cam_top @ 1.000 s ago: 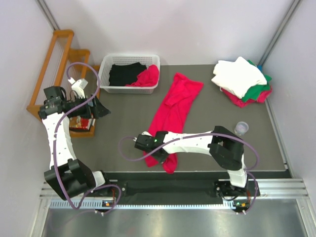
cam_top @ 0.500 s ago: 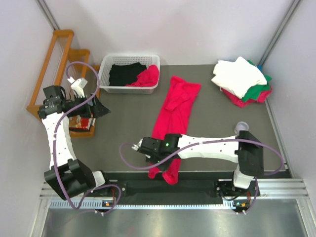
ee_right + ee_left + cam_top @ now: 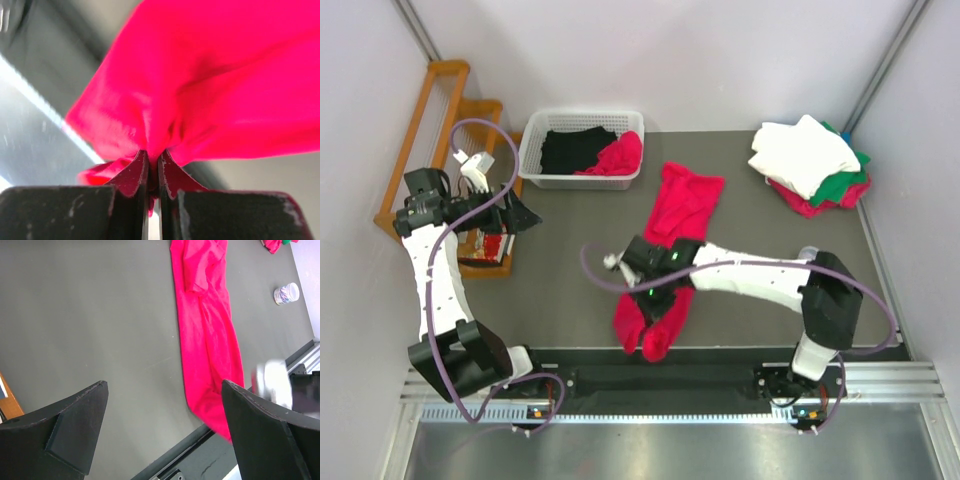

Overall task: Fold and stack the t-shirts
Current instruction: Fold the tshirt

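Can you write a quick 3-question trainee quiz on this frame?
1. True or false: the right gripper is shut on the red tee.
2. What are the left gripper's jaws doing? A) pinching cloth B) open, holding nothing C) shut, holding nothing
3. Fill in: the folded stack has a ____ tee on top.

Key: 1 true; 2 B; 3 white.

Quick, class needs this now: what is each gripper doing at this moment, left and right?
Left gripper: open, holding nothing, raised above the table.
Right gripper: closed on a pinch of the crimson t-shirt.
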You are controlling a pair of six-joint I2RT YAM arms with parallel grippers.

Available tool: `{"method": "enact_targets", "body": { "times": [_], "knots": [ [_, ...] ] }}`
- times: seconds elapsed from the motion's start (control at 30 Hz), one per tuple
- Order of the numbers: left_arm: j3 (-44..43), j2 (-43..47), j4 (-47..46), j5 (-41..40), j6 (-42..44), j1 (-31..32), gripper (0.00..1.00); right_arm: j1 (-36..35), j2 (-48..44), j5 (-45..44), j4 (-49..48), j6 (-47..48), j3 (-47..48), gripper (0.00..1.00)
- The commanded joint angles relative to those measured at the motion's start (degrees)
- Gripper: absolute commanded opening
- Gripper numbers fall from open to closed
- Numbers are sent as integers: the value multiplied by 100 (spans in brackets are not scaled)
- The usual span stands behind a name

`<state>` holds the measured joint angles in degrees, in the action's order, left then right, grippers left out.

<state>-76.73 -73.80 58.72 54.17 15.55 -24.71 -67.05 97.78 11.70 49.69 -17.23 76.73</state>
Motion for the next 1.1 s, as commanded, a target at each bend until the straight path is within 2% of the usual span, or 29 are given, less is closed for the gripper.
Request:
{"method": "enact_targets", "body": {
  "times": [0.0, 0.13, 0.37, 0.57, 0.93, 0.97, 1.03, 1.07],
  "knots": [
    [-167, -20, 34, 120, 141, -34, 99, 1078, 21, -168, -434, 159, 622, 2],
    [-342, -64, 192, 32, 273, -34, 99, 1728, 504, -291, -548, 220, 1063, 2],
    [-431, -126, 333, 23, 387, -43, 99, 2248, 1155, -265, -496, 457, 1494, 3],
    [-360, -143, 360, -30, 501, -34, 99, 2573, 1358, -476, -566, 467, 1152, 4],
    [-255, -187, 386, 5, 581, -34, 99, 2995, 1156, -766, -627, 344, 853, 4],
    [-255, -187, 395, 6, 581, -34, 99, 3022, 1165, -766, -662, 344, 800, 5],
    [-246, -205, 403, 32, 581, -34, 99, 3075, 1217, -740, -698, 344, 791, 25],
    [-246, -205, 404, 41, 581, -34, 99, 3092, 1252, -748, -698, 335, 817, 25]
  ]
}}
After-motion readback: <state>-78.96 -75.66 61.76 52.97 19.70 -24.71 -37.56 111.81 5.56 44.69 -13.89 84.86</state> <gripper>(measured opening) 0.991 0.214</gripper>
